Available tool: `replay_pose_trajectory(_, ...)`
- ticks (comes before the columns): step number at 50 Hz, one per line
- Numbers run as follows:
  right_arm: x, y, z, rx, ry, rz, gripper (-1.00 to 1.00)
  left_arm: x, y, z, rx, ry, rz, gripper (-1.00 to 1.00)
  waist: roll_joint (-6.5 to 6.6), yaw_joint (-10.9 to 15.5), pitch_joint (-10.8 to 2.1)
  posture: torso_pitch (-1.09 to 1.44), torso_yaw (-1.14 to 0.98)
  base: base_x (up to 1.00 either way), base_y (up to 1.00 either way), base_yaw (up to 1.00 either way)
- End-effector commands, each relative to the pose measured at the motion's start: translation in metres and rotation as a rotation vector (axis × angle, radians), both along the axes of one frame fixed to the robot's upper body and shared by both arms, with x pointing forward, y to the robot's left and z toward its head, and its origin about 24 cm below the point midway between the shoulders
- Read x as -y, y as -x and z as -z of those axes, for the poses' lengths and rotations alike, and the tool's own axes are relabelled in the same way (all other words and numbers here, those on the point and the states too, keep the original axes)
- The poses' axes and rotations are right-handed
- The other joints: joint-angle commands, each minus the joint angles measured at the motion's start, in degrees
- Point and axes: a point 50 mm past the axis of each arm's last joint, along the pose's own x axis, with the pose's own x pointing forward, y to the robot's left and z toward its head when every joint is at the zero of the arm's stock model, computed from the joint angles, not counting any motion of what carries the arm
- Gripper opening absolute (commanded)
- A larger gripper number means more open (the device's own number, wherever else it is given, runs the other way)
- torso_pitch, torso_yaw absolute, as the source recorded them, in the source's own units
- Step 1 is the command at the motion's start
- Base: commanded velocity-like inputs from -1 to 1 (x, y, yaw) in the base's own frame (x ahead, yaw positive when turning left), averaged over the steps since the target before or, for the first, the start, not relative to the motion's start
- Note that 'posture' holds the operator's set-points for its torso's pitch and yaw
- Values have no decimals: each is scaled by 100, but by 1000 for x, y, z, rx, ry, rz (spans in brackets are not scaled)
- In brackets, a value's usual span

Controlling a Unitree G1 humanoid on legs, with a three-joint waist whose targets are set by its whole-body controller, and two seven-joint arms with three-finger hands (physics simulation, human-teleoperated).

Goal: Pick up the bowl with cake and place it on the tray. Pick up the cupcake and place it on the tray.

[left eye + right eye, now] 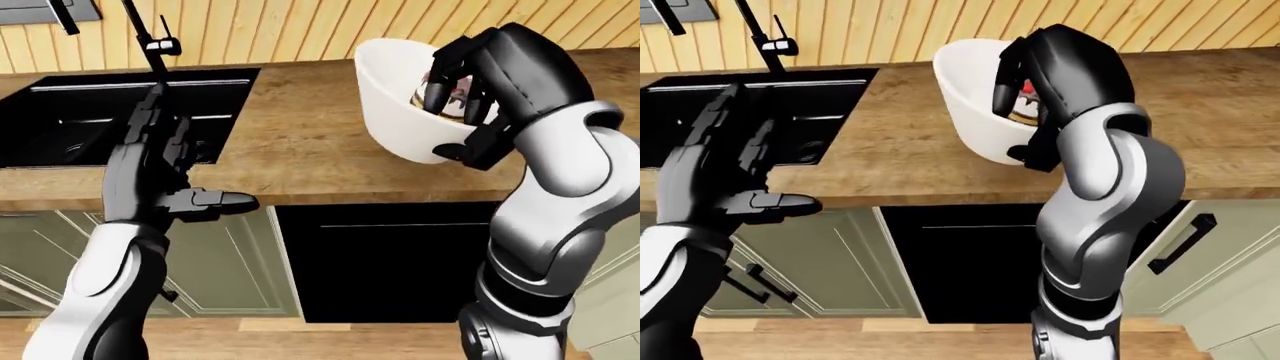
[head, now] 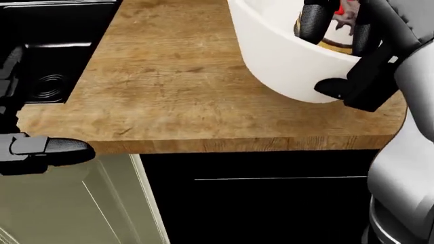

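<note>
Left-eye view: long wooden plank countertop [image 1: 300, 142] across scene, black sink basin [image 1: 90, 120] with black tap [image 1: 150, 41] far left, dark appliance panel [image 1: 380, 259] under counter edge. Large white round bowl [image 1: 395, 112] raised clear of counter at right, tilted toward right, small frosted cake [image 2: 339, 30] visible inside. Right hand [image 1: 480, 90] clamped on bowl rim, fingers inside, thumb outside below. Left hand [image 1: 160, 169] empty, fingers spread flat, near counter edge. Tray and cupcake not visible. Advisable: level bowl before carrying, keep rim pinch firm, move slowly so cake stays put.
</note>
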Motion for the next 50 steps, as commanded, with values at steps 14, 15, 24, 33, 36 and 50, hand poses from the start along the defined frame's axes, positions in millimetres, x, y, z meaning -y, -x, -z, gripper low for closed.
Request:
replay_pose_trajectory(14, -4, 13, -22, 164, 23, 4, -100, -4, 7, -19, 107, -14, -29, 100, 656, 75, -56, 0, 0, 0, 58, 0)
replay_pose_trajectory(15, -4, 13, -22, 163, 23, 4, -100, -4, 7, -19, 108, -14, -29, 100, 578, 74, -87, 0, 0, 0, 65, 0)
replay_pose_trajectory(24, -4, 13, -24, 168, 24, 6, -100, -5, 9, -21, 109, -12, -30, 100, -21, 62, -119, 0, 0, 0, 65, 0)
replay_pose_trajectory(33, -3, 14, -24, 172, 19, 7, -100, -5, 10, -22, 113, -12, -31, 100, 269, 33, -29, 0, 0, 0, 66, 0)
replay_pose_trajectory(36, -3, 14, -25, 173, 18, 6, -100, -6, 11, -22, 113, -11, -31, 100, 1045, 59, -209, 0, 0, 0, 67, 0)
replay_pose_trajectory(50, -5, 17, -34, 187, 27, 5, -100, -8, 11, -25, 118, -8, -36, 100, 71, 11, -55, 0, 0, 0, 69, 0)
